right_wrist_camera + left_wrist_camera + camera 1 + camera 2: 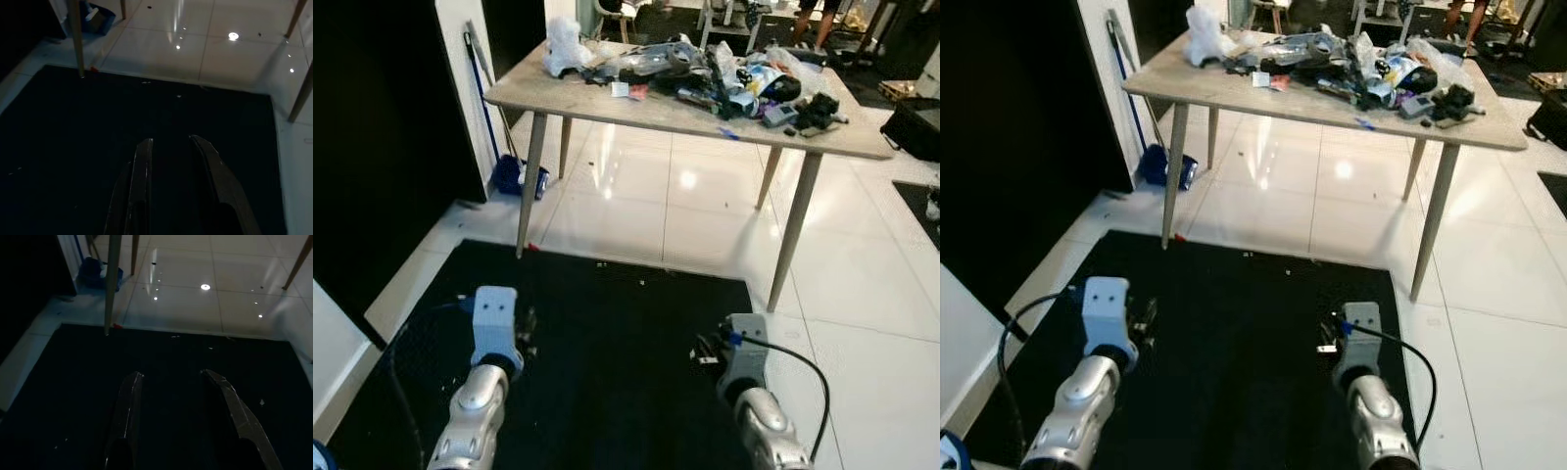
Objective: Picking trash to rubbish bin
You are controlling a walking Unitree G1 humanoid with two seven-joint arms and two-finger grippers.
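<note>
Nothing binned: trash pile [724,78] covers table [607,106]; left gripper [178,423], right gripper [183,183] empty, jaws apart.

Glossy white tile floor [862,284], black rug [607,372], wooden-legged table [636,110].

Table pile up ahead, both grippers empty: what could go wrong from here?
1. The trash pile is tangled and overlapping, so grabbing one piece may drag others off the table.
2. Small items sit near the table's front right edge and could be knocked to the floor.
3. The left gripper and right gripper hang low over the black mat, and the edge could catch an arm raised late.
</note>
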